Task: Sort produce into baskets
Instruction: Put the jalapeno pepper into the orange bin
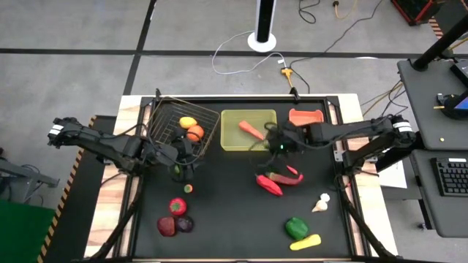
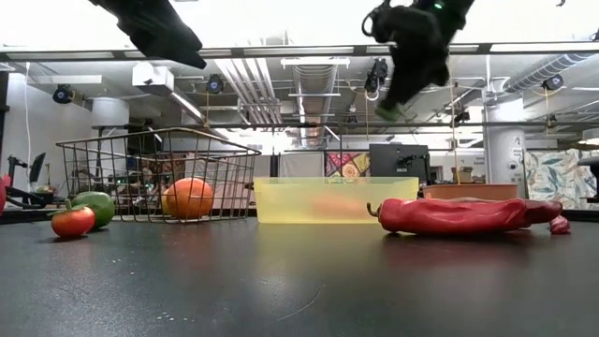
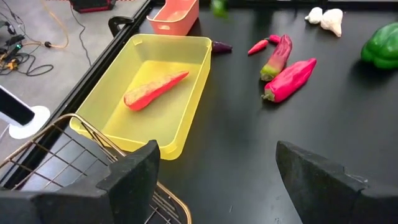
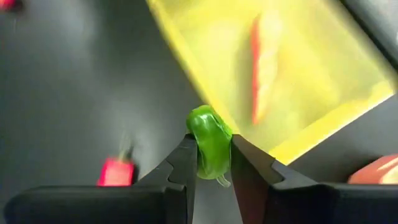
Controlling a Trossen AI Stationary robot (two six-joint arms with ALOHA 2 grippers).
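Observation:
My right gripper is shut on a small green chili, held in the air beside the yellow tray; the chili also shows in the low view. An orange carrot lies in the tray. The wire basket holds a lemon and an orange fruit. The salmon bin stands at the far right. My left gripper hangs open and empty over the basket's near right corner. My right gripper pinches the small green chili at its middle between its two fingers. The fingers slant down, coming from the table's right side. The chili is lifted clear of the table, and its rounded end sticks out past the fingertips.
On the black table lie two red peppers, garlic, a large green pepper, a yellow piece, a tomato, a beet and a small round fruit.

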